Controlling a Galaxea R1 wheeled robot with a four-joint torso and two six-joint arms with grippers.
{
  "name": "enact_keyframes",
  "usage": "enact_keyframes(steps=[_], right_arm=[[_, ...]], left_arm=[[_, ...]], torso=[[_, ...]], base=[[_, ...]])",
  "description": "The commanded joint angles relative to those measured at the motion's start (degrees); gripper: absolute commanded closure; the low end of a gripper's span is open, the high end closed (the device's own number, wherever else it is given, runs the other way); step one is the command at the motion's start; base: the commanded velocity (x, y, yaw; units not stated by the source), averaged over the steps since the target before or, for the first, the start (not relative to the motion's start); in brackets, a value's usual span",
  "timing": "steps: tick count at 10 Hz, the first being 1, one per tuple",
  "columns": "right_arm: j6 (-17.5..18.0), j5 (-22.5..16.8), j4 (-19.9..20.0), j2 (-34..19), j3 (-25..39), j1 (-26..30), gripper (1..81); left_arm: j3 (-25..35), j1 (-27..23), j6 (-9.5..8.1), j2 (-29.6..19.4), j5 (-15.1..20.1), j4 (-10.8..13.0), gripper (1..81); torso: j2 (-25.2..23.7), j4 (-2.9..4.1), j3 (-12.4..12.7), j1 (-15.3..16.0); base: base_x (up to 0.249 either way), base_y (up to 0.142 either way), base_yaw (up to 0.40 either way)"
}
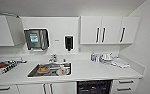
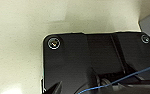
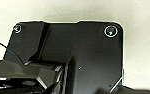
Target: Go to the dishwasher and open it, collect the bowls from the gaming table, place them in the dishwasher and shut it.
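Pincer wrist plates (image 2: 73,62) (image 3: 91,62) number two; one dishwasher (image 1: 93,87) under one counter (image 1: 96,71)

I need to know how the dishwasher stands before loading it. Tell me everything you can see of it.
The dishwasher sits built in under the white counter, right of the sink and between white cupboard doors and drawers. Its opening shows dark, with faint pale shapes inside that may be a rack, so it looks open. The view cuts off its lower part, and no front panel or handle can be made out.
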Motion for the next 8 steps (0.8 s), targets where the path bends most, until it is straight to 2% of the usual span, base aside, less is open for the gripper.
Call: enact_keyframes(steps=[1, 2, 3, 5, 6, 8], right_arm=[[-8.62, -1.58, 14.73, 0.61, -1.8, 1.43, 1.0], [-16.76, -2.02, 21.19, 0.87, -2.43, 1.78, 1.0], [-21.49, -2.37, 23.75, 0.7, -2.34, 2.22, 1.0], [-23.17, -2.55, 21.47, -1.49, 0.64, 3.01, 1.0], [-23.27, -2.73, 20.23, -1.85, 1.18, 3.54, 1.0], [-23.35, -2.81, 20.23, -1.5, 0.56, 3.98, 1.0]], left_arm=[[-0.27, -2.99, 0.39, -0.16, 2.76, 0.16, 1.0], [-0.27, -2.99, 0.39, -0.16, 2.76, 0.16, 1.0], [-0.27, -2.99, 0.39, -0.16, 2.76, 0.16, 1.0], [-0.26, -2.99, 0.39, -0.25, 2.76, -0.01, 1.0], [-0.27, -2.99, 0.39, -0.16, 2.76, 0.16, 1.0], [-0.27, -3.08, 0.39, -0.16, 2.76, -0.02, 1.0]], torso=[[0.0, 0.0, 0.0, 0.0], [0.0, 0.0, 0.0, -0.02], [0.0, 0.0, 0.0, -0.02], [0.0, 0.0, 0.02, -0.02], [5.73, 0.0, 0.02, -3.72], [6.28, 0.0, 0.02, -4.11]], base=[[0.0, 0.0, 0.0], [0.0, 0.0, 0.0], [0.0, 0.0, 0.0], [0.0, 0.0, 0.0], [0.0, 0.0, 0.0], [0.0, 0.0, 0.0]])
